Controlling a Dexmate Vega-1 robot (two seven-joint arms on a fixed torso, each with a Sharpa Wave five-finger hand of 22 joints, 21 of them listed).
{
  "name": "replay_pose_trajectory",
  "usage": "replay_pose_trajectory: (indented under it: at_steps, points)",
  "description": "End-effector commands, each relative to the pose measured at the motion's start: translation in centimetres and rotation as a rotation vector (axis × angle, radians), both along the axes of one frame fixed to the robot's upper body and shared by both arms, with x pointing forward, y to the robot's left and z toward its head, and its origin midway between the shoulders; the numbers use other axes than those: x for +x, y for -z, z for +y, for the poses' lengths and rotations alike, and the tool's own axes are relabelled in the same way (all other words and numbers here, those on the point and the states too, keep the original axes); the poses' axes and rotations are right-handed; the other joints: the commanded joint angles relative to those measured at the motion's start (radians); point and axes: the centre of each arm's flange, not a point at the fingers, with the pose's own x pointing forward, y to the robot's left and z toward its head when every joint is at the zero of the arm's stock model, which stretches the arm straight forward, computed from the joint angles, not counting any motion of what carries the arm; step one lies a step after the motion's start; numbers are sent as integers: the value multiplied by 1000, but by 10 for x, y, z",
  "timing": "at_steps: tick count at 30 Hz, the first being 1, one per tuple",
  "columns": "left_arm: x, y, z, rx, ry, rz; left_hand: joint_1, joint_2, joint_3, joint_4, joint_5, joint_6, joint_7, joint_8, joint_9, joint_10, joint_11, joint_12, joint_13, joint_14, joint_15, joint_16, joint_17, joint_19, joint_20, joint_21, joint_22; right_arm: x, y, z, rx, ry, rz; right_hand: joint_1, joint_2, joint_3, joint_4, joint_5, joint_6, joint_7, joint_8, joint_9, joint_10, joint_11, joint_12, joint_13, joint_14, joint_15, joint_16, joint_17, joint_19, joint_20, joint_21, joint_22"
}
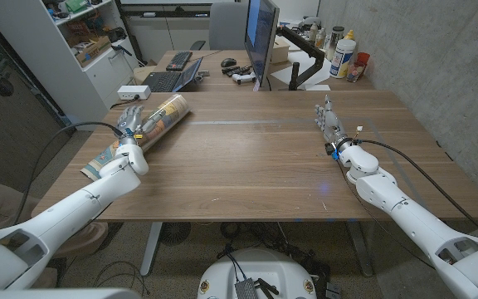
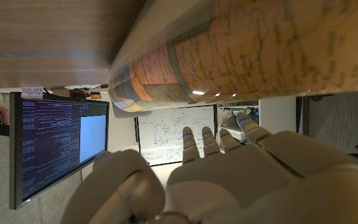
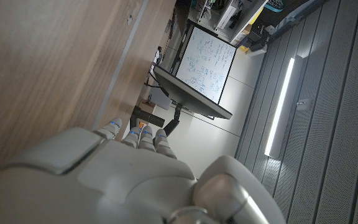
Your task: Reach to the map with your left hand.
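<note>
the rolled-up map [image 1: 152,122] lay on the wooden table [image 1: 247,158] near its left edge. the left hand [image 1: 129,124] was right beside it with fingers [image 2: 211,140] straight, holding nothing. the right hand [image 1: 330,124] stood far off, fingers straight, empty too.

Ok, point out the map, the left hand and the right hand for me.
map [image 1: 163,115], head view, middle of the rolled tube.
left hand [image 1: 129,123], head view, back of the hand.
right hand [image 1: 331,123], head view, back of the hand.

Left robot hand [image 1: 130,124] reaches forward, fingers spread — right robot hand [image 1: 331,126] extended, fingers straight, holding nothing.
</note>
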Motion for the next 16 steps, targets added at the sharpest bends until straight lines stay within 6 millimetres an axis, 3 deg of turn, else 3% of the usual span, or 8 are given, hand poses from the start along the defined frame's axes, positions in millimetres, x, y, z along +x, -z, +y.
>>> replay_pose_trajectory:
  at_steps: [1,16]
  points:
    - [5,3,2,-1,-6,15,4,5,2,2,1,3,8,1,3,-3,2,1,5,-19,-4,0,1,-3,-3,2,3,3,1,-1,1,1,10,8,18,-9,0,4,-4,-4,7,4,0,1,2,4,-36,-3,-3,2,-10,3,8,5]
    - [9,7,0,-2,-3,22,5,6,3,2,1,4,8,0,3,-4,2,1,5,-20,-3,0,1,-2,-4,2,3,8,2,0,3,-1,15,8,19,-9,0,5,-4,-4,7,4,0,0,1,4,-36,-3,-2,2,-10,3,9,5]
